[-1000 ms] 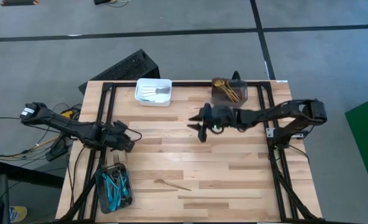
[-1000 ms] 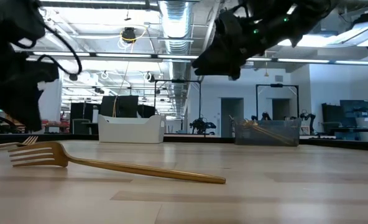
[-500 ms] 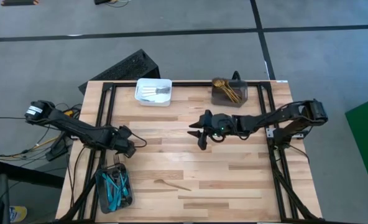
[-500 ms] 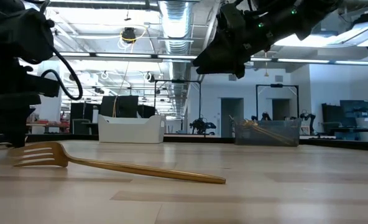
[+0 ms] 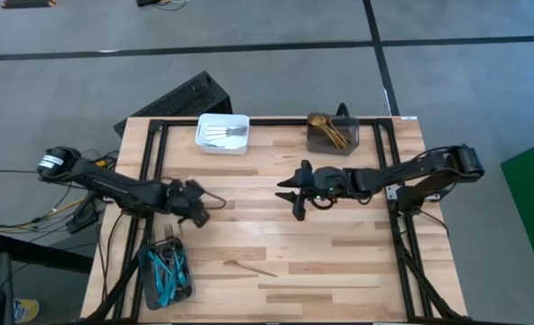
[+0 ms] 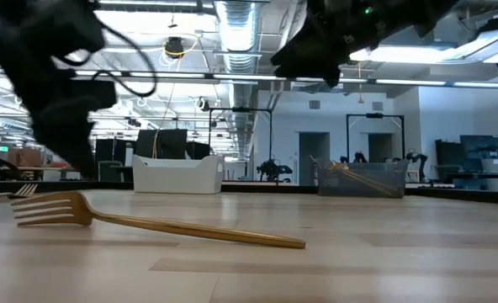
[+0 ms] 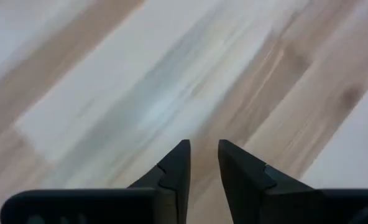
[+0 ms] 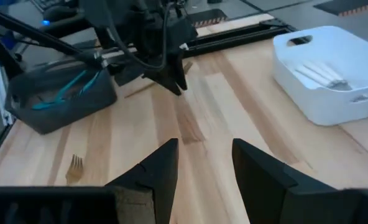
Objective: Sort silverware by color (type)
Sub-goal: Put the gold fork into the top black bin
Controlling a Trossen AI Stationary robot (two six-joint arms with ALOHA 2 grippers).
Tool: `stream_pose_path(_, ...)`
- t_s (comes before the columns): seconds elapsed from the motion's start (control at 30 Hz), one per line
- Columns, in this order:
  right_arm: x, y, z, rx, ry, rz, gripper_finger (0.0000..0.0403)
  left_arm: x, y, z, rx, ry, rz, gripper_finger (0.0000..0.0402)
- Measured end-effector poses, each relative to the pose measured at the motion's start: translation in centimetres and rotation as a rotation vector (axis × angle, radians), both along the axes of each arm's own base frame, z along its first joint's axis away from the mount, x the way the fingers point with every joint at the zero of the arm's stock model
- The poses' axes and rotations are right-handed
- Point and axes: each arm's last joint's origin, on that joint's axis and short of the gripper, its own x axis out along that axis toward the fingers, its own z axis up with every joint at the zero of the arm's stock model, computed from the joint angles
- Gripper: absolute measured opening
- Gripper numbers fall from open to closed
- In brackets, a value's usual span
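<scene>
The left hand (image 5: 201,204), narrowly parted and empty, had been swung inward over the counter (image 5: 339,262), likely toward the gold fork (image 5: 249,267); the right hand (image 5: 292,197) was held partly open.

No readable text anywhere

This is a robotics lab or industrial workshop hall. The butcher-block table (image 5: 339,257) stands on a grey concrete floor (image 5: 249,81) marked with dark tape lines, and black metal framing (image 5: 402,226) is bolted along the table's sides. Beyond the table's far edge, the low view opens onto a large open hall: exposed silver ductwork (image 6: 236,25) and strip lights overhead, white walls, doorways, black frame rigs (image 6: 373,139) and monitors (image 6: 476,151) at other stations.
</scene>
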Motion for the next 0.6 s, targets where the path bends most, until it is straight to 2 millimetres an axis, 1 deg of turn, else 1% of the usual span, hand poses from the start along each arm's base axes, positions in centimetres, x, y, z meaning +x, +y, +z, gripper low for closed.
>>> stream_pose_path(0.1, -1.1, 0.1, 1.0, -0.019, 0.005, -0.036, 0.0175, 1.9, 0.8, 0.6, 0.033, -0.092, -0.075, 0.0072)
stream_pose_path(0.17, -1.8, 0.4, 1.7, -0.038, 0.007, -0.069, 0.0175, 3.1, 1.0, 1.8, 0.05, -0.16, -0.103, 0.0072)
stream_pose_path(0.23, -2.7, 0.9, 2.0, -0.057, 0.032, -0.099, 0.0175, 3.5, 1.1, 2.4, 0.054, -0.14, -0.101, 0.0072)
stream_pose_path(0.3, -3.5, 1.5, 2.4, -0.075, 0.047, -0.139, 0.0175, 3.4, 1.1, 2.5, 0.052, -0.087, -0.09, 0.0072)
stream_pose_path(0.4, -4.4, 2.3, 2.3, -0.111, 0.081, -0.222, 0.0175, 2.9, 0.9, 2.7, 0.044, -0.032, -0.068, 0.0072)
stream_pose_path(0.47, -4.8, 2.6, 2.1, -0.126, 0.102, -0.272, 0.0175, 1.8, 0.9, 2.3, 0.019, 0.065, -0.024, 0.0072)
stream_pose_path(0.6, -4.4, 3.0, 1.3, -0.134, 0.12, -0.317, 0.0175, -0.3, 0.6, 1.9, -0.072, 0.237, 0.129, 0.0073)
